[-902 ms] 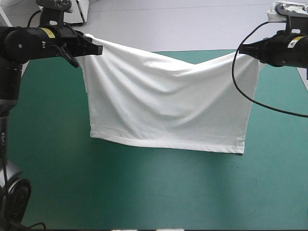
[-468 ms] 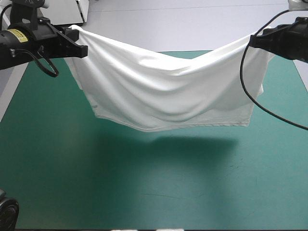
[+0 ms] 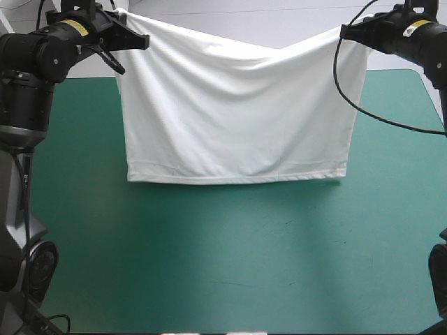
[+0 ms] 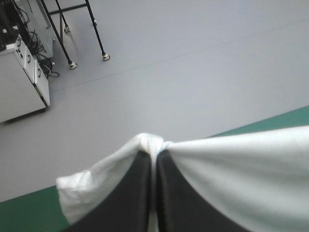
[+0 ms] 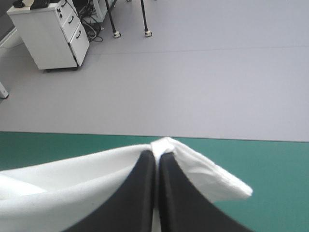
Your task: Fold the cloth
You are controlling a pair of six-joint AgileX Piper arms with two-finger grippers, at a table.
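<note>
Table (image 3: pixel 209 265): teal-green cover (image 3: pixel 391 174) flat, faint dark scuffs (image 3: pixel 288 223) toward near edge; T-shirt (image 3: pixel 237 112) hem low over it, contact unclear.

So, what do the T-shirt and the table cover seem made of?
T-shirt: likely thin cotton knit, matte; it hangs in soft ripples and sags along its top edge. Teal-green cover: perhaps a smooth rubber or vinyl mat; flat, faintly scuffed.

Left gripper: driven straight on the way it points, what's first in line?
The T-shirt itself, bunched at the left gripper's tips. Past that fold the way looks free in the wrist view, though depth is unclear.
</note>
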